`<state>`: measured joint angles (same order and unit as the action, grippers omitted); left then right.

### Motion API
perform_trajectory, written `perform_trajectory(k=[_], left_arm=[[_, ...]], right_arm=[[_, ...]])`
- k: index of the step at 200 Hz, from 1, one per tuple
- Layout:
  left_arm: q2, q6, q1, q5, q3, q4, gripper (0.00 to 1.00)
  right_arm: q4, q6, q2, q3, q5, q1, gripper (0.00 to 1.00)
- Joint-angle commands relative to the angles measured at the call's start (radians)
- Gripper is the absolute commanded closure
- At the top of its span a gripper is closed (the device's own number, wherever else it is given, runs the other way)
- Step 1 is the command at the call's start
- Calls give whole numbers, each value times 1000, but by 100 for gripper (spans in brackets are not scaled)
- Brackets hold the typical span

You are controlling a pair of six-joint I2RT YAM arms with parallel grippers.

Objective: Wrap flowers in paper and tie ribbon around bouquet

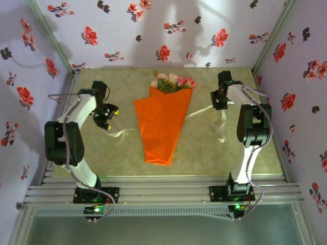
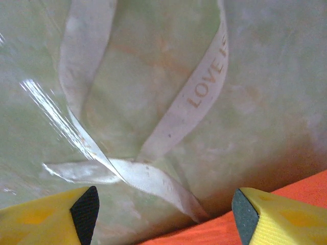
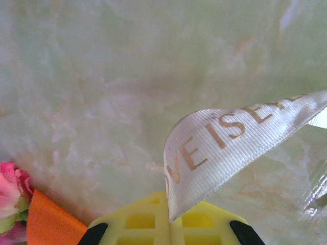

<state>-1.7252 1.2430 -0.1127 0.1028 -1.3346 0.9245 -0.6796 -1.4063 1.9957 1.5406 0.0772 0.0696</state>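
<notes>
the green table [image 1: 204,148] carries the bouquet [image 1: 161,122], a wrapped orange cone lying flat. the ribbon [image 3: 230,138] seems to pass beneath the bouquet and trails out on both sides. right of the bouquet, the right gripper [image 3: 168,222] is pinched tight on one ribbon end. left of the bouquet, the left gripper [image 2: 163,204] hangs with jaws wide over the other end. a hard one-sided pull could drag the ribbon out from under the bouquet or skew the cone.

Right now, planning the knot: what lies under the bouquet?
The ribbon emerges from both sides of the bouquet onto the table, so it likely passes beneath. That middle stretch is hidden.
</notes>
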Motion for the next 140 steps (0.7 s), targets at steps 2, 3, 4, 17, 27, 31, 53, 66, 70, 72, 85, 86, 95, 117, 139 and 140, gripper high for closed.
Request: perform_trajectory(k=[2,3,4,17,27,31,53,66,70,72,85,86,95,117,139,140], left_arm=[[-72,-151,1,-75,-52,66,29],[-76,-153,0,-73,-54,67,29],[-80,-157,0,-71,-55,67,29],[-132,-179,-5,-61,-73,68,29],[-160,-193,-8,-52,-76,37,30],[-171,-197,-8,-51,-81,27,30],[-235,-216,-8,-56,-129,-1,31],[-267,-220,-8,-58,-163,-32,31],[-275,-221,-10,-58,-172,-36,31],[-278,-224,-11,-59,-174,-38,31],[-298,-228,-16,-66,-188,-42,35],[-300,-228,-16,-67,-189,-42,35],[-320,-230,-19,-66,-194,-32,39],[-361,-237,-22,-42,-187,-26,56],[-341,-230,-13,-37,-158,-43,100],[-339,-230,-12,-39,-157,-43,100]], right_arm=[[-44,73,20,55,-11,-4,100],[-45,76,22,57,-10,-4,100],[-45,77,23,57,-7,-4,100],[-43,85,28,60,14,-2,100],[-39,86,24,52,19,-1,100],[-37,86,21,48,18,-2,100],[-49,99,-1,39,4,-3,100],[-60,110,-17,34,-7,-3,100],[-61,114,-21,30,-7,-2,100],[-60,115,-24,26,-9,-2,100],[-57,119,-42,1,-7,-1,100],[-57,119,-44,-2,-7,-1,100],[-49,118,-57,-26,-2,-2,100],[-26,112,-89,-86,9,2,100],[-21,117,-112,-125,15,4,100],[-21,118,-112,-126,15,4,100]])
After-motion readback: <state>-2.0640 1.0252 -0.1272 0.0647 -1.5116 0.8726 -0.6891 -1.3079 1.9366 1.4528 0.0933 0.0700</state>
